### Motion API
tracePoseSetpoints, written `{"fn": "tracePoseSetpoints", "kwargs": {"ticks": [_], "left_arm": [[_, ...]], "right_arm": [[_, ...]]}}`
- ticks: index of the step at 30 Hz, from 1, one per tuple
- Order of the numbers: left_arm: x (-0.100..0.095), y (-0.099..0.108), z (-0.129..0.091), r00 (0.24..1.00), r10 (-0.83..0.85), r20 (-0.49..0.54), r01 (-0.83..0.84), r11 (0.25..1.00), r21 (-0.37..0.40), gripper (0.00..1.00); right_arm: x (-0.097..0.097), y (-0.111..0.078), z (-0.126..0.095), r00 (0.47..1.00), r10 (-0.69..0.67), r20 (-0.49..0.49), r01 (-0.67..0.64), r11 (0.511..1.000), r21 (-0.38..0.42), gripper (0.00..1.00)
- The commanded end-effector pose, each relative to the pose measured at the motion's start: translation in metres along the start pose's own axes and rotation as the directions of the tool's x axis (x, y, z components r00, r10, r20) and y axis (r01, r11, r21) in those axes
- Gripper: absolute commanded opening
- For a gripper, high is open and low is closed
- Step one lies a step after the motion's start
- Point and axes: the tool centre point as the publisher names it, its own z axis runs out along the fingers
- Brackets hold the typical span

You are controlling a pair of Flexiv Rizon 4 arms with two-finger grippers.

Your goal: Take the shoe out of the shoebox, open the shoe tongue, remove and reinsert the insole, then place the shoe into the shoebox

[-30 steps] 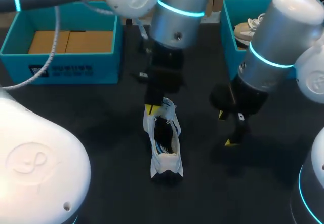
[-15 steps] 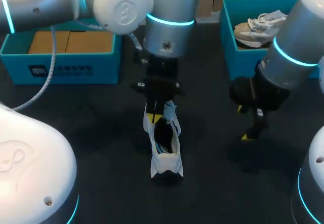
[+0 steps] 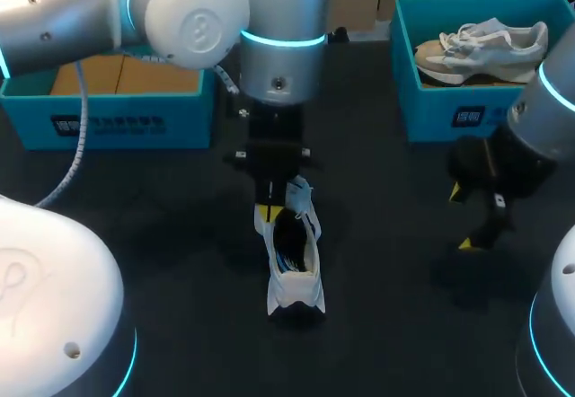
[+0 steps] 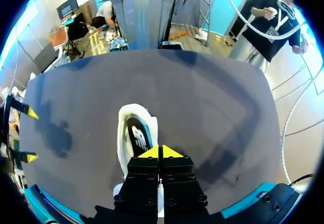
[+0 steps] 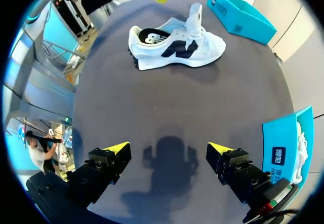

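Cloth shoe (image 3: 296, 289), matt dark table (image 3: 180, 235)

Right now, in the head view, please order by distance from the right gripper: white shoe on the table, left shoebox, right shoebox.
1. right shoebox, just beyond the right gripper.
2. white shoe, mid-table, to its left.
3. left shoebox, far left side.

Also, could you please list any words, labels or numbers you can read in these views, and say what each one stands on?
On the left shoebox, front wall: a white printed label, too blurred to read.
On the right shoebox, front wall: a small white label, too small to read.
On the shoe, side and insole: logo marks only, no legible words.
No other text or number is readable.
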Motion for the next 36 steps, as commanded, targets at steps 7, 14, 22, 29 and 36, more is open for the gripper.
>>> {"fn": "tracePoseSetpoints", "kwargs": {"ticks": [7,14,22,29,36], "left_arm": [[-0.029,0.013,0.052,0.999,0.051,0.005,-0.051,0.998,0.039,0.00],[-0.036,0.012,0.068,0.996,0.084,-0.023,-0.084,0.996,0.026,0.00],[-0.030,0.011,0.075,0.994,0.101,-0.034,-0.100,0.995,0.026,0.00],[-0.024,0.007,0.069,0.994,0.106,-0.032,-0.106,0.994,0.014,0.00],[-0.021,0.007,0.073,0.993,0.110,-0.031,-0.110,0.994,0.014,0.00]], "right_arm": [[0.002,-0.001,0.000,1.000,-0.002,0.004,0.002,1.000,-0.001,1.00],[0.002,-0.001,0.000,1.000,-0.002,0.004,0.002,1.000,-0.001,1.00],[0.002,-0.001,0.000,1.000,-0.002,0.004,0.002,1.000,-0.001,1.00],[0.002,-0.001,0.000,1.000,-0.002,0.004,0.002,1.000,-0.001,1.00],[0.002,-0.001,0.000,1.000,-0.002,0.004,0.002,1.000,-0.001,1.00]]}}
